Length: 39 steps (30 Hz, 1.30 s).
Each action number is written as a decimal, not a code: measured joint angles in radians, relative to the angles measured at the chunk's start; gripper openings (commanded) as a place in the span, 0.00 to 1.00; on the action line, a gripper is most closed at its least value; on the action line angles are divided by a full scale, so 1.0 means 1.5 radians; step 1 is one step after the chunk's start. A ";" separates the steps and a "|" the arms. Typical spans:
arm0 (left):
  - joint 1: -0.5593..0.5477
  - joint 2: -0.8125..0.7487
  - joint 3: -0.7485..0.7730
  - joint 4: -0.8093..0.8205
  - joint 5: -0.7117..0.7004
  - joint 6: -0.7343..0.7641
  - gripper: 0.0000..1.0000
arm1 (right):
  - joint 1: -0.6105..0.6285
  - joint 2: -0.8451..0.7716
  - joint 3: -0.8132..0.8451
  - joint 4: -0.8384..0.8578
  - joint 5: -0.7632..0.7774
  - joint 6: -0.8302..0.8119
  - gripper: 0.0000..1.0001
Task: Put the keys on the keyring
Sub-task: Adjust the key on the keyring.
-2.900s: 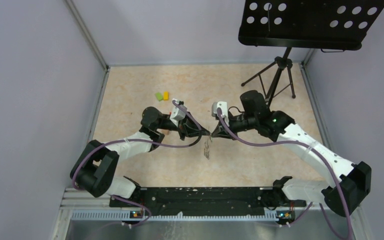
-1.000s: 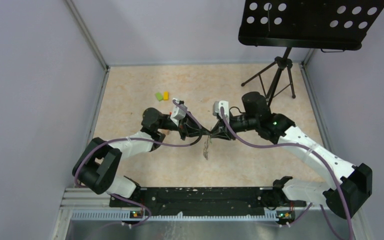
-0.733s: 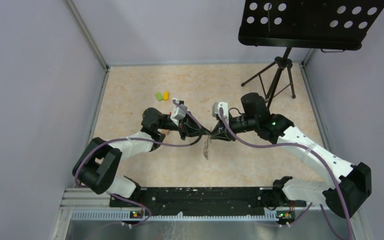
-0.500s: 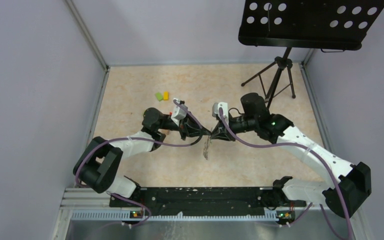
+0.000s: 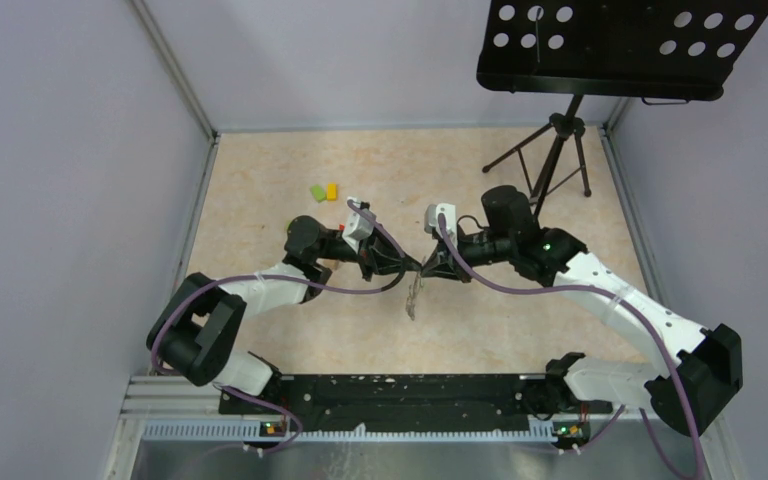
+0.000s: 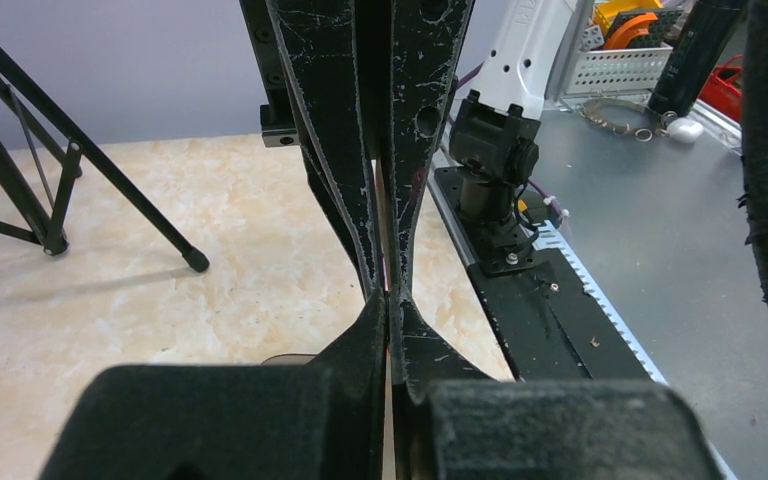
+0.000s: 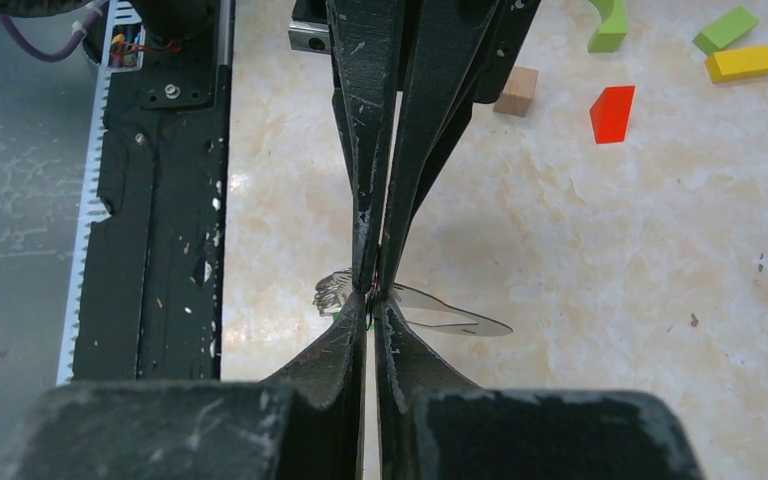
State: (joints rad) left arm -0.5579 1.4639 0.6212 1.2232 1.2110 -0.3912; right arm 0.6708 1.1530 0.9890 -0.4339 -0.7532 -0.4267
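My two grippers meet tip to tip above the middle of the table, the left gripper (image 5: 410, 267) coming from the left and the right gripper (image 5: 430, 270) from the right. A small bunch of silver-grey keys (image 5: 413, 298) hangs just below their tips. In the left wrist view the left gripper (image 6: 388, 296) is shut, with only a thin sliver showing between its pads; the keyring itself is hidden. The right gripper (image 7: 370, 296) is shut too, with a speck of green at its tips. The key bunch and a long loop hang at the tips.
Green (image 5: 317, 191) and yellow (image 5: 331, 189) blocks lie at the back left. A red block (image 7: 612, 113) and a wooden cube (image 7: 516, 90) sit near them. A black music stand (image 5: 620, 45) on a tripod (image 5: 550, 150) stands back right. A black rail (image 5: 390, 390) runs along the near edge.
The right gripper's jaws have closed fully at the point where the two tips meet. Both arms and the hanging keys have barely shifted.
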 measured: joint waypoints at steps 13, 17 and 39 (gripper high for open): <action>0.001 -0.003 -0.001 -0.088 0.021 0.107 0.50 | 0.019 0.010 0.060 -0.113 0.114 -0.073 0.00; 0.001 -0.015 0.002 -0.189 0.028 0.202 0.59 | 0.068 0.040 0.109 -0.176 0.199 -0.115 0.00; 0.001 0.059 -0.048 0.069 0.013 0.137 0.41 | 0.137 0.128 0.203 -0.303 0.350 -0.150 0.00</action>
State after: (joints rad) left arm -0.5568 1.5528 0.5499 1.3270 1.2304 -0.1864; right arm 0.8768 1.3445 1.2942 -0.8886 -0.2276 -0.6514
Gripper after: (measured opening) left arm 0.409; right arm 0.009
